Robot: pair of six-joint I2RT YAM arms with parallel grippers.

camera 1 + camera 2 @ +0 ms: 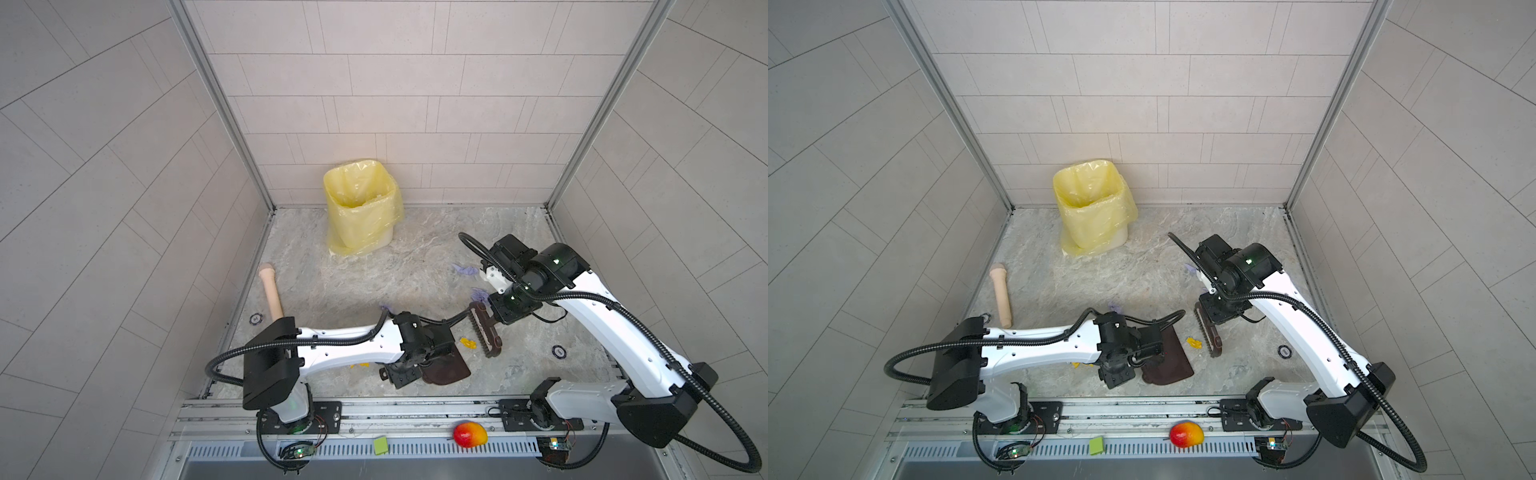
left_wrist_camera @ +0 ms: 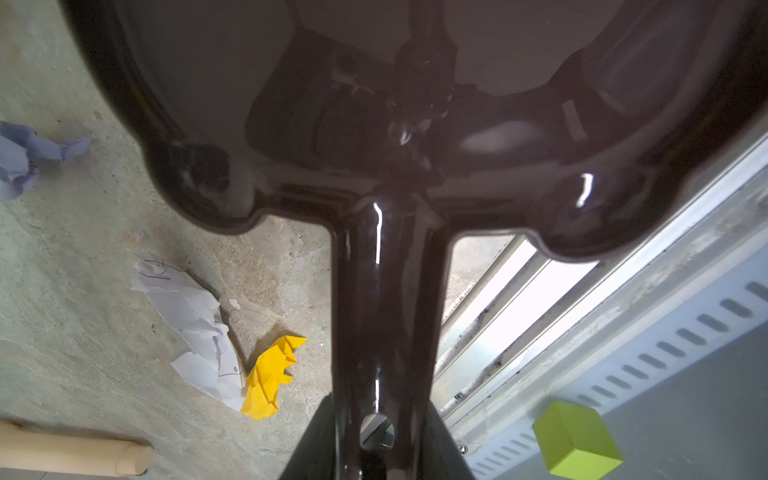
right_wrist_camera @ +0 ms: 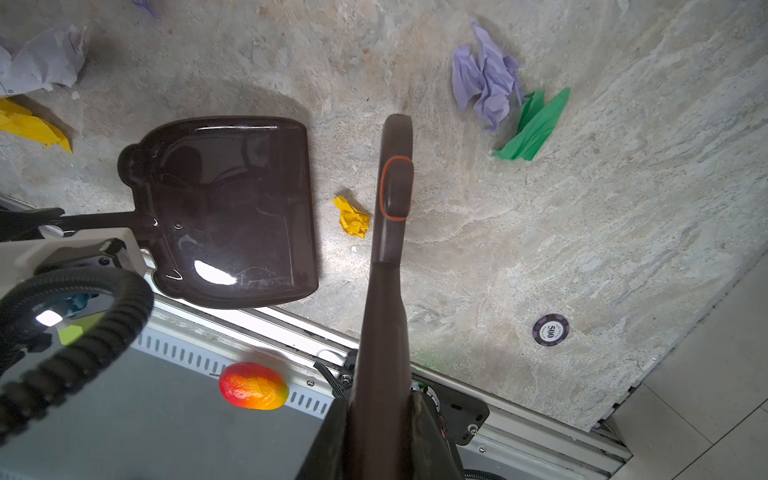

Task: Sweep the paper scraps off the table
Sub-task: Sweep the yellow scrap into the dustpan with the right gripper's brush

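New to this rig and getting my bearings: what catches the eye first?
A yellow-bagged bin stands at the back wall of the table. Toward the front, a dark dustpan and a brush flank one yellow paper scrap. A red-yellow mango lies beyond the table's front edge.

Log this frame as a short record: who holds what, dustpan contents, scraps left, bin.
holding: left gripper shut on dustpan handle; right gripper shut on brush
dustpan contents: none visible
nearest scrap: yellow scrap on table, between brush and dustpan
other scraps: lavender scrap, green scrap beside it
bin: by back wall, yellow liner
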